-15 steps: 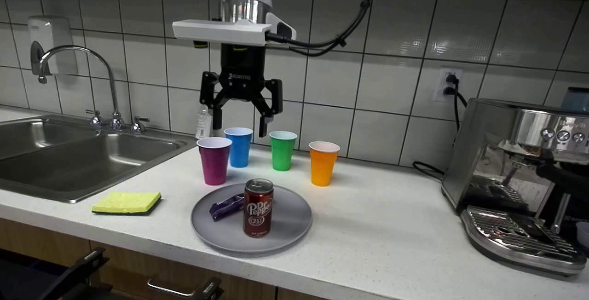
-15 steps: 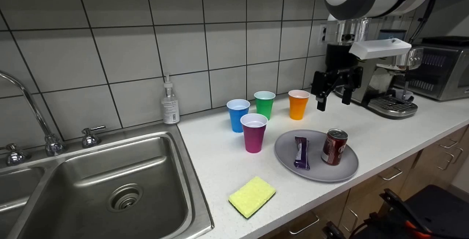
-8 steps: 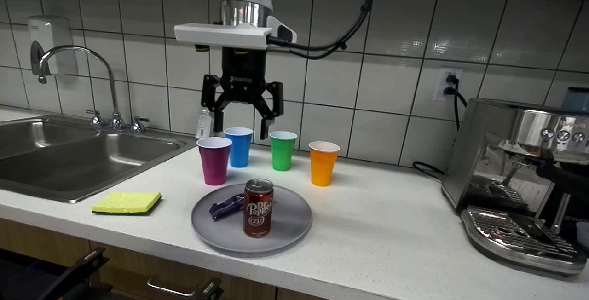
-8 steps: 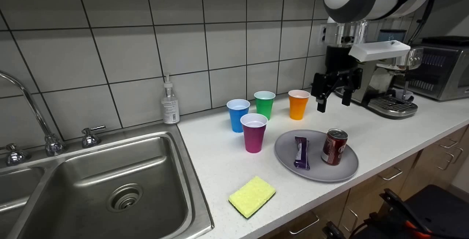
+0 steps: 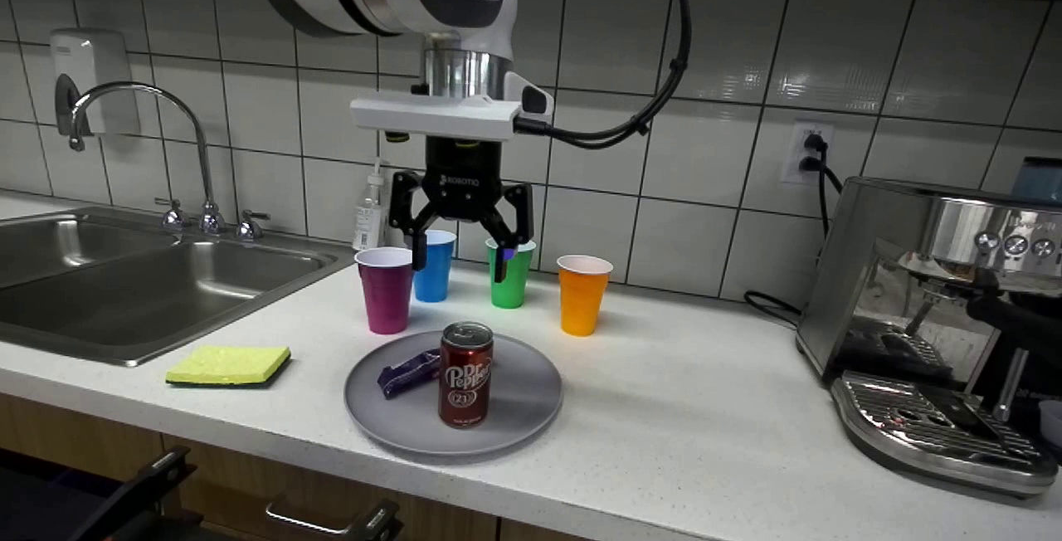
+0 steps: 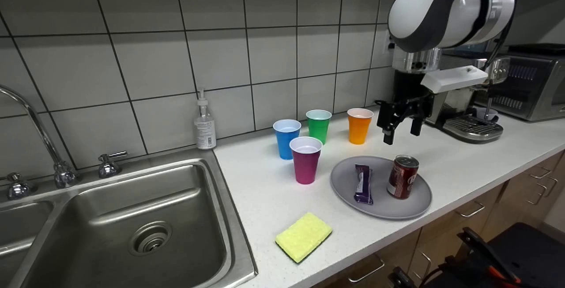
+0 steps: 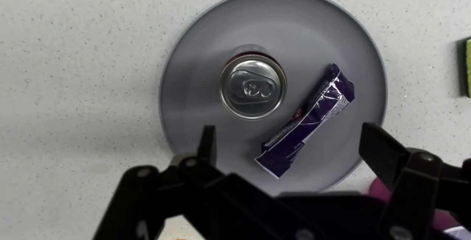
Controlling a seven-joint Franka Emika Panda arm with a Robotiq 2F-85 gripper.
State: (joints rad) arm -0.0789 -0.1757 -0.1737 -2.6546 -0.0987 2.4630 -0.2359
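Both exterior views: gripper [image 5: 459, 265] lower than before, jaws apart; soda can [image 5: 465, 377] unmoved.

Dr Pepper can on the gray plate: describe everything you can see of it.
The Dr Pepper can is a dark red cylinder with white lettering, a "23" mark below the name, and a silver, metallic-looking lid. In the wrist view its pull tab lies flat and the lid looks unopened. It stands upright on the gray plate, beside the purple-wrapped bar without touching it. The open gripper hangs higher, also clear of it.
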